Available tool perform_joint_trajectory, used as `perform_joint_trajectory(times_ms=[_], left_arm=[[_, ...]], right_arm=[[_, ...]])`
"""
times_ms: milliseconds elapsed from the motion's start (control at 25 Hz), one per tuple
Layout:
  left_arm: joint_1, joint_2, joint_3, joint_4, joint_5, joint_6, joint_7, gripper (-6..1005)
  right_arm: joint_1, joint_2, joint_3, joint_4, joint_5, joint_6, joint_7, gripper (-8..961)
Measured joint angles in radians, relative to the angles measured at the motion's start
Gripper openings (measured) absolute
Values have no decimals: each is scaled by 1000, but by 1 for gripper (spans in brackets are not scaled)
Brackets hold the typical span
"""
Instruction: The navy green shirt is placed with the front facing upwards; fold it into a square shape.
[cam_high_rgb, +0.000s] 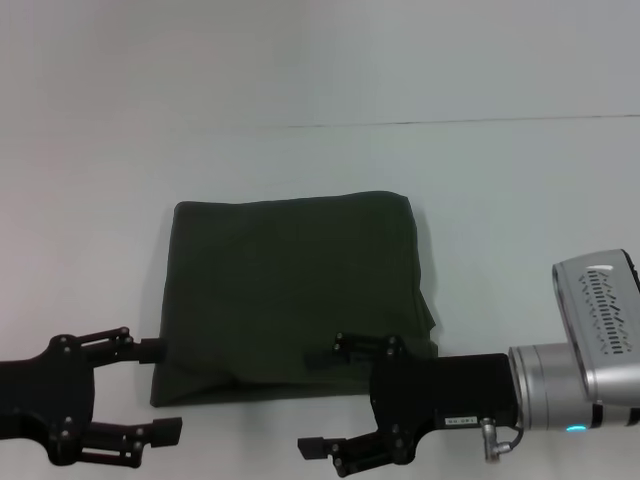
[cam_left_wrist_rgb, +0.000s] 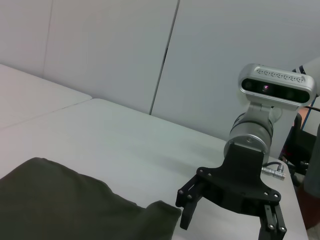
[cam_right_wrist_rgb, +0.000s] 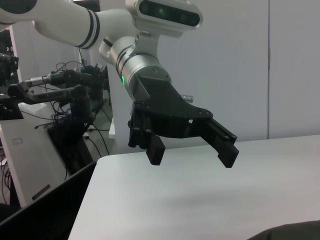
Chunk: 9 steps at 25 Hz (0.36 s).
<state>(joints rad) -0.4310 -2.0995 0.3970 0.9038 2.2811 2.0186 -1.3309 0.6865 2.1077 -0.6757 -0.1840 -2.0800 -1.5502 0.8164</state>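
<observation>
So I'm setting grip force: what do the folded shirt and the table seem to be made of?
The navy green shirt looks like soft matte woven or knit cloth, likely cotton: it creases and puffs at the folds. The table looks like a smooth, hard, pale laminate or painted board with a faint sheen; which one can't be told.

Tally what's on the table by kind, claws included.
Folded dark olive-green cotton shirt: 1
Black two-finger robot claws: 2, left claw and right claw, both open, at the shirt's near edge
White table: 1
Total: 4
</observation>
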Motion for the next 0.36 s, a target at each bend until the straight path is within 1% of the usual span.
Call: perform_joint_trajectory(times_ms=[360], left_arm=[[7, -1, 0, 2, -1, 3, 1, 945]], right_arm=[[3, 0, -2, 13, 0, 0, -8, 937]])
